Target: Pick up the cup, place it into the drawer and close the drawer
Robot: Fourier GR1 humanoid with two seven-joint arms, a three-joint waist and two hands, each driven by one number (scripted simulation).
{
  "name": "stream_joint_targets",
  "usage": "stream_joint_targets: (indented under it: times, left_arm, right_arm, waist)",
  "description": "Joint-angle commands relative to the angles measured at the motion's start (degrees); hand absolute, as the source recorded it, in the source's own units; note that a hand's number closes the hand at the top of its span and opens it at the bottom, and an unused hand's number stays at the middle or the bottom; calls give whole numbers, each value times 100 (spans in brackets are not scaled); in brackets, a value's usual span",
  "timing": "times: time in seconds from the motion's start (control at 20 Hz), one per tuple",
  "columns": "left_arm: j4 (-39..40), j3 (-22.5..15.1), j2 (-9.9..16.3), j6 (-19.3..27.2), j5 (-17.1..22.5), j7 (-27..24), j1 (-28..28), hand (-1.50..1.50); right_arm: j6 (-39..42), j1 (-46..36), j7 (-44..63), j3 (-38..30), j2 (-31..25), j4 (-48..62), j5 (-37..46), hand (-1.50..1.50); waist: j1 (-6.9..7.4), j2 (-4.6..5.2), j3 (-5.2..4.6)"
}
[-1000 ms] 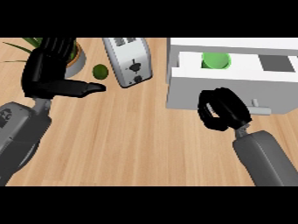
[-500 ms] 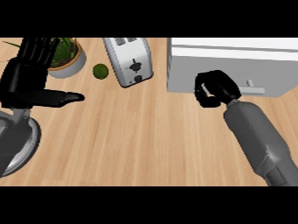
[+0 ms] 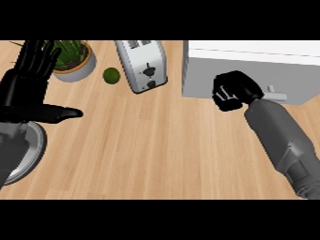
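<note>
While the drawer (image 3: 259, 70) sits shut, the right robot hand (image 3: 233, 91) rests curled, holding nothing.

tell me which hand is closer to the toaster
Right, narrowly by this view. The left hand rests open across bare counter to the toaster's left; the right hand, fingers curled, is to its right against the white drawer unit.

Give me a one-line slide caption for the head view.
Right hand curled against the closed white drawer; left hand resting open near the toaster.

Single head view, steeply down on counter (image 3: 155, 154); forearms enter from lower edge.
</note>
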Motion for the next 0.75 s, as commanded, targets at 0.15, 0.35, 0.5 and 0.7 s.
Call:
stream_joint_targets:
  times: [0.15,0.35,0.5,0.7]
  left_arm:
    - [-17,-137,-195,-172,-42,-104,110,-150]
    - [16,-72,-115,-262,-10,-34,9,-150]
    - [176,-142,-308,-300,-35,-180,96,-150]
    - [115,-161,-296,-263,-112,-156,24,-150]
  right_arm:
    - [365,-654,134,-497,-714,642,-242,150]
    - [329,-591,-108,-724,-770,585,-472,150]
    - [213,-544,-221,-747,-748,543,-482,150]
    - [301,-554,-258,-817,-795,598,-536,150]
  waist:
    - [178,242,58]
    - [214,275,68]
    - [182,310,61]
    - [213,279,65]
